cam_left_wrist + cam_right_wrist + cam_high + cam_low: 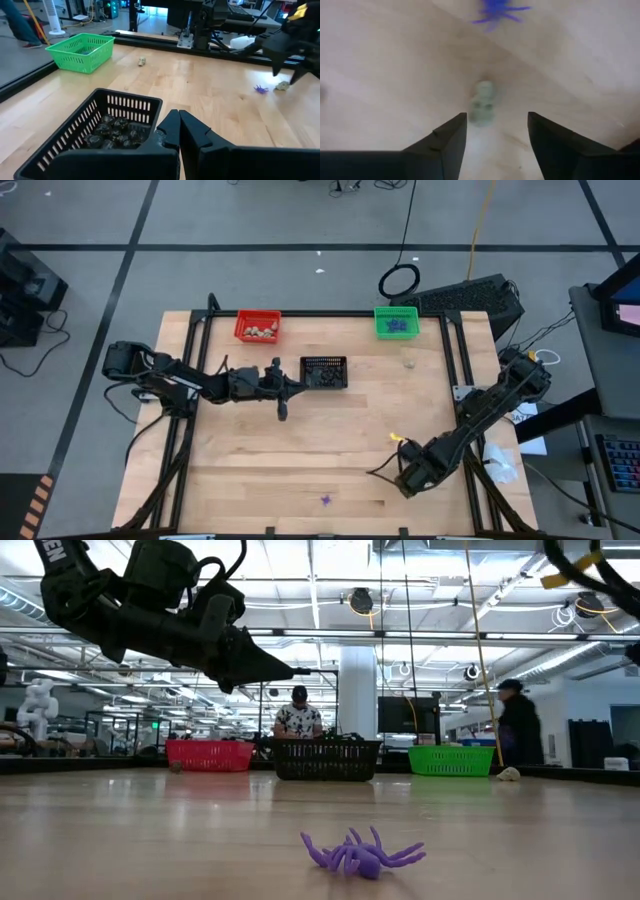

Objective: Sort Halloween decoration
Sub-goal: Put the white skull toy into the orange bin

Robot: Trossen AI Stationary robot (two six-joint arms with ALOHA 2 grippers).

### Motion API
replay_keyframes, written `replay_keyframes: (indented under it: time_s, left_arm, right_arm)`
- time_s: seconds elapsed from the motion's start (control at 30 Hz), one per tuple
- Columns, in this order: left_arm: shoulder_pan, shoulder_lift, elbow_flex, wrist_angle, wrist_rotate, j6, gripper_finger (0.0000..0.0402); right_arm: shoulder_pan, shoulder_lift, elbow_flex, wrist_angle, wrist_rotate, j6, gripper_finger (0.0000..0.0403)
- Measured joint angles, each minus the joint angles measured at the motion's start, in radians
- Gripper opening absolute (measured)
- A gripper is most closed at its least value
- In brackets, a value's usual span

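A pale beige lump [482, 104] lies on the table just ahead of my right gripper [497, 131], which points down over it, open, near the table's right front [405, 477]. A purple spiky trinket [360, 855] lies at the front edge [325, 501]. Another pale lump [142, 61] rests near the green basket [396, 321]. My left gripper [179, 125] hovers shut beside the black basket [323, 372], which holds dark bits [112, 132].
A red basket [258, 326] with pale lumps stands at the far left, and the green basket at the far right holds purple pieces. A black frame [300, 313] borders the table's far edge. People stand in the room behind [298, 718]. Bare wood spans the table's middle.
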Motion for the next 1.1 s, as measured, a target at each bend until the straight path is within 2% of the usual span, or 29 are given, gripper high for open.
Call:
replay_keyframes:
  time_s: [0.23,0.33,0.67,0.87,1.1]
  left_arm:
    - [-0.004,0.000,0.000,0.000,0.000,0.001,0.0000]
    - [-0.004,0.000,0.000,0.000,0.000,0.001,0.0000]
    - [-0.004,0.000,0.000,-0.014,0.000,0.001,0.0000]
    - [-0.004,0.000,0.000,-0.010,0.000,0.001,0.0000]
    - [0.005,-0.050,0.000,-0.062,0.018,0.001,0.0000]
  right_arm:
    - [0.024,0.000,-0.062,0.113,0.005,0.100,0.0184]
    - [0.033,0.000,-0.088,0.168,0.037,0.128,0.0171]
    - [0.040,-0.002,-0.096,0.146,0.112,0.078,0.0120]
    - [0.041,-0.002,-0.088,0.134,0.139,-0.037,0.0051]
    - [0.022,0.000,0.016,0.034,0.238,-0.268,0.0049]
